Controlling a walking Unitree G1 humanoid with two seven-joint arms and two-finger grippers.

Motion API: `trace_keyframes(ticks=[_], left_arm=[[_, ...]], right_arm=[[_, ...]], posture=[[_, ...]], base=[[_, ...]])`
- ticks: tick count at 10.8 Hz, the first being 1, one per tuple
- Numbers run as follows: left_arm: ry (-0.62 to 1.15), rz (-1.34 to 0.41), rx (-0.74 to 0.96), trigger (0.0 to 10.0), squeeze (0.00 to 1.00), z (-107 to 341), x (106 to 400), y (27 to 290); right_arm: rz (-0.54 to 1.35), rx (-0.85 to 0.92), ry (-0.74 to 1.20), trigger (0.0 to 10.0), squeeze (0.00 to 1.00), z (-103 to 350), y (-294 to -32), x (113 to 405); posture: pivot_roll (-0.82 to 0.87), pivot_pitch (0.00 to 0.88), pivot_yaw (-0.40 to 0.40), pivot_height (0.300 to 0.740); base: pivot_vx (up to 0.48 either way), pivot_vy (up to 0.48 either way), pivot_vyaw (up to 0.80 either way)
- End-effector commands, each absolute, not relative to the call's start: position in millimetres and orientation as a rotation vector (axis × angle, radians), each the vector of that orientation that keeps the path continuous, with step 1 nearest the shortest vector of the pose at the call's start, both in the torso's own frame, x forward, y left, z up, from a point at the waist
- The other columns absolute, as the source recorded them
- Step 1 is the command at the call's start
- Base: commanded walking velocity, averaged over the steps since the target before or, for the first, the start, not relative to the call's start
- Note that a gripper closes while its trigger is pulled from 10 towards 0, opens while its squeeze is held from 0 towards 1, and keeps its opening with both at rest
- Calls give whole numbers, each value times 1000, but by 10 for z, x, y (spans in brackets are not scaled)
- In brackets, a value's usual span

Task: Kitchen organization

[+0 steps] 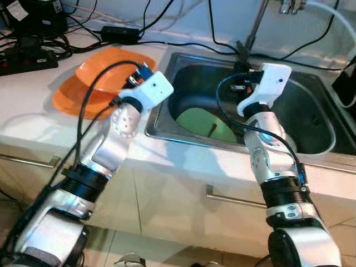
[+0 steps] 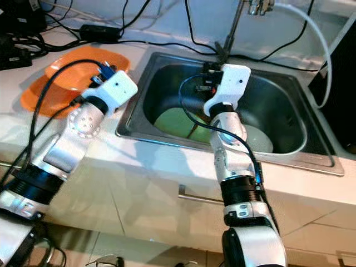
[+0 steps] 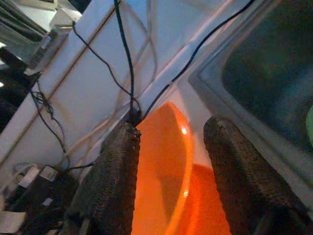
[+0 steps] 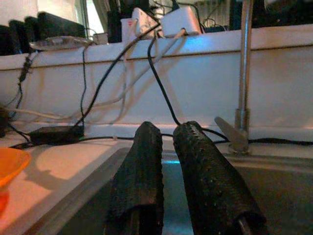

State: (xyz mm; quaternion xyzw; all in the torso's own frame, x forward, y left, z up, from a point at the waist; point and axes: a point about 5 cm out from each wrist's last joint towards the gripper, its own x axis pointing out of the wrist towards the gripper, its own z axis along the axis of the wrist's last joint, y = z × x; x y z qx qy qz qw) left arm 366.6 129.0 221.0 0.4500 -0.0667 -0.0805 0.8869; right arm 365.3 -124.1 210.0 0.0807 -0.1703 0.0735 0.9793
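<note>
Your left end effector (image 3: 171,176) sits over the white table (image 1: 33,105), just left of the sink (image 1: 183,136). Its two black fingers (image 3: 115,186) are spread wide, one on each side of the rim of the upper orange bowl (image 3: 164,171), and you cannot tell from the wrist view whether either pad touches that rim. Nothing is clamped between them.

The orange bowl (image 1: 114,69) rests tilted on a second orange dish (image 1: 75,100), both on the table between the sink and the tangle of black cables (image 1: 33,44) and the power adapter (image 1: 119,34) near the back wall.

Your right end effector (image 4: 166,171) is held above the sink basin, pointing toward the back wall and the tap stem (image 4: 243,73). Its fingers (image 4: 139,181) stand nearly together with only a thin gap between them, and they hold nothing.

Down in the steel sink lies a light green plate (image 1: 206,125) on the left part of the basin floor, with a thin dark utensil (image 1: 212,129) across it; you cannot make out what kind. A pale round dish (image 2: 253,139) lies beside it to the right, partly hidden behind your right forearm. A white hose (image 2: 320,50) curves down from the tap area at the far right.
</note>
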Motion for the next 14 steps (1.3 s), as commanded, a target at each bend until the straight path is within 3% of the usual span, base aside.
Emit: trace_keyframes(ticks=[1,5,8,11,14], left_arm=[[-141,-155,964,10000,0,2292,3682,1297],[-38,-147,1024,10000,0,2230,3642,1459],[-82,-138,1007,10000,0,2292,3584,1465],[-92,-216,1033,10000,0,2292,3516,1393],[-88,-203,1062,10000,0,2380,3491,1474]], right_arm=[[158,172,-345,10000,0,2138,-1220,3662],[177,172,-326,10000,0,2126,-1164,3682],[108,151,-315,10000,0,2057,-1342,3663],[60,178,-293,10000,0,1934,-1340,3604],[60,193,-281,10000,0,1907,-1292,3595]], posture=[[25,0,-123,740],[43,0,-128,740],[37,24,-89,740],[32,50,-29,740],[53,51,-37,740]], base=[[0,0,0],[0,0,0],[0,0,0],[0,0,0],[0,0,0]])
